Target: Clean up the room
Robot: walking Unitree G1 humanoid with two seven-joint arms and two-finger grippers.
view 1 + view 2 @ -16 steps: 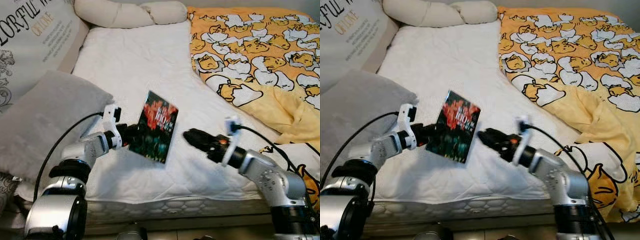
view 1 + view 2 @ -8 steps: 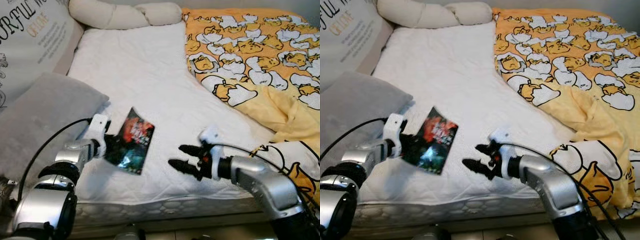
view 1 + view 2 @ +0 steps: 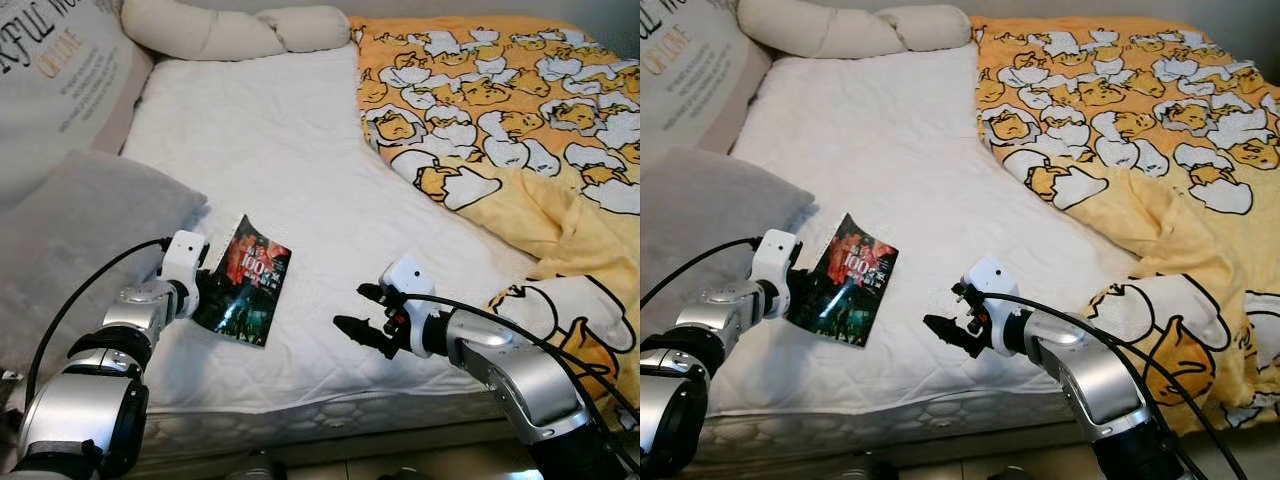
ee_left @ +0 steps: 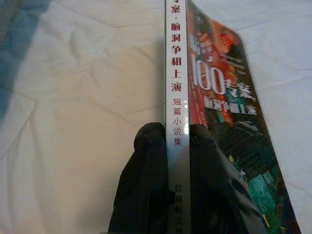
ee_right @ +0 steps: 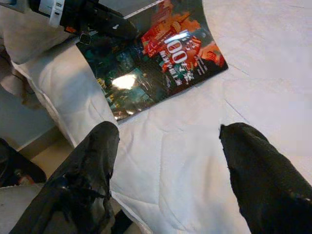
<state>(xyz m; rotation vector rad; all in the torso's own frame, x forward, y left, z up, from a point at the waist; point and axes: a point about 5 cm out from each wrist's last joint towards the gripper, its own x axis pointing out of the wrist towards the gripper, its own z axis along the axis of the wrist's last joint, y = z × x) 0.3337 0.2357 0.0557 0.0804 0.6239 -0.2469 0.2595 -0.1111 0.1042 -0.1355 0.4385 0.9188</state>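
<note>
- Your left gripper (image 4: pixel 176 139) is clamping the book (image 3: pixel 245 292) by its spine above the mattress (image 3: pixel 300 180).
- Your right gripper (image 3: pixel 362 310) is hovering nearby, fingers spread.

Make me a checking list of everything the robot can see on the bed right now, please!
Surface: white quilted mattress, partly bare.
Job's things: dark glossy paperback book with red cover art, tilted near the mattress's front edge, gripped at its spine.
Clutter: crumpled yellow duck-print blanket on the robot's right; grey pillow and lettered cushion on its left; cream bolster at the far end.
Grippers: left gripper shut on the book; right gripper open, over the mattress beside the book.
Cables: black cables along both arms.
Surroundings: floor strip below the bed; grey wall behind it.
</note>
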